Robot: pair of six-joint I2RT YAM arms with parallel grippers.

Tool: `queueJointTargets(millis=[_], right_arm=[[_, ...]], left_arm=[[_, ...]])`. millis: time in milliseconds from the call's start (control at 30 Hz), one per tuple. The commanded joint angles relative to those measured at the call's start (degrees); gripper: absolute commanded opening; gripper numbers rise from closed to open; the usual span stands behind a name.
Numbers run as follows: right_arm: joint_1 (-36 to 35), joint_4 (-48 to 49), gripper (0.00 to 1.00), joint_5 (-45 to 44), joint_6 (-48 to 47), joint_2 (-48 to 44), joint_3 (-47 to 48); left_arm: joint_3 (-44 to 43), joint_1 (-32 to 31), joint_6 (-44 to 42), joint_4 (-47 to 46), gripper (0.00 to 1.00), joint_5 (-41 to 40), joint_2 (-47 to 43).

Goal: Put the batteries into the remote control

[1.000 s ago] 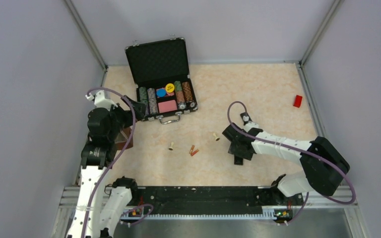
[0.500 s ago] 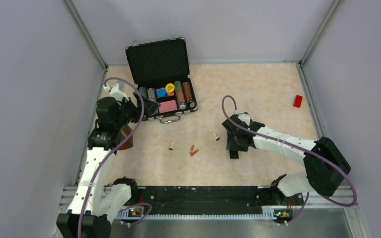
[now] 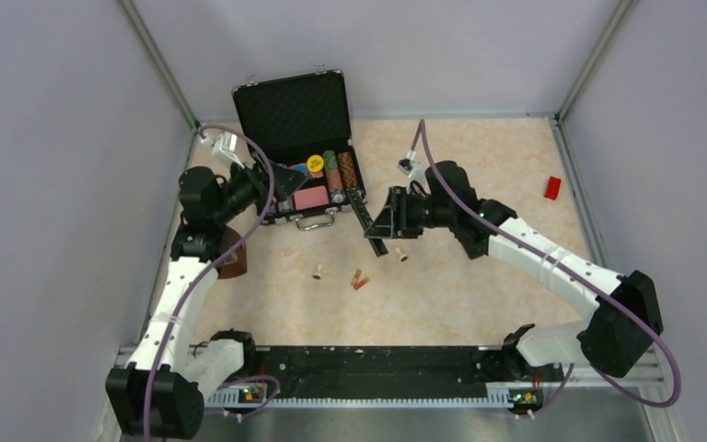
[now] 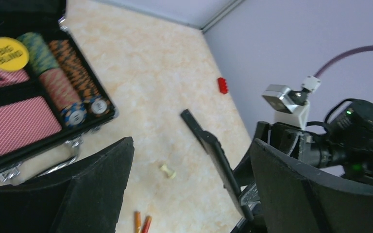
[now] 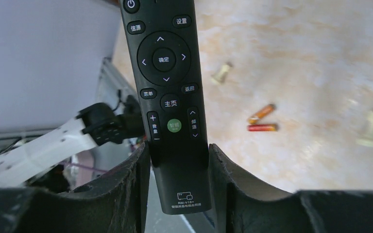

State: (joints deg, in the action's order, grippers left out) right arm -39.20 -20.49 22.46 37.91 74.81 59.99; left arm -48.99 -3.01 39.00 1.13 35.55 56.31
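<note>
Marbled table (image 3: 488, 175), purple walls round it. My right gripper (image 5: 177, 162) is clamped on the remote (image 5: 167, 73) by its lower end and holds it tilted off the table, buttons toward my wrist camera. I cannot see its back. My left gripper (image 4: 192, 155) hangs spread wide and empty beside the case (image 3: 299, 120), facing the remote. The batteries (image 3: 359, 279) lie side by side on the table, between two pegs (image 3: 317, 272). I judge this the presenting step. Next, the back must face my left gripper so the battery bay can be reached.
</note>
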Motion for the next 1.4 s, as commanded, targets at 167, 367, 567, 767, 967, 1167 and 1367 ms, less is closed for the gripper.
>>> queueJointTargets(millis=[167, 367, 567, 767, 967, 1167, 1367], right_arm=[[0.3, 32.8, 0.23, 21.9, 20.0, 2.1, 1.0], [0.4, 42.1, 0.23, 24.7, 26.6, 5.0, 0.6], [0.3, 48.0, 0.22, 25.9, 31.8, 6.2, -0.1], [0.4, 48.6, 0.23, 24.8, 31.9, 7.3, -2.0], [0.4, 50.1, 0.22, 22.2, 33.5, 7.8, -4.1], [0.3, 51.8, 0.22, 19.8, 34.4, 8.7, -5.3], [0.3, 53.8, 0.22, 19.0, 36.2, 10.2, -5.3]], left_arm=[[-0.4, -4.4, 12.9, -19.8, 0.94, 7.2, 1.9], [-1.5, -10.9, 12.6, -22.2, 0.95, 6.0, 4.6], [-1.4, -12.7, 17.9, -27.7, 0.95, 6.2, 7.2], [-0.7, -12.7, 22.9, -30.2, 0.91, 7.5, 9.1], [2.0, -12.7, 26.6, -32.9, 0.77, 7.8, 9.4], [2.3, -12.9, 24.9, -29.6, 0.76, 7.9, 9.5], [2.5, -13.2, 24.0, -28.5, 0.69, 9.2, 9.8]])
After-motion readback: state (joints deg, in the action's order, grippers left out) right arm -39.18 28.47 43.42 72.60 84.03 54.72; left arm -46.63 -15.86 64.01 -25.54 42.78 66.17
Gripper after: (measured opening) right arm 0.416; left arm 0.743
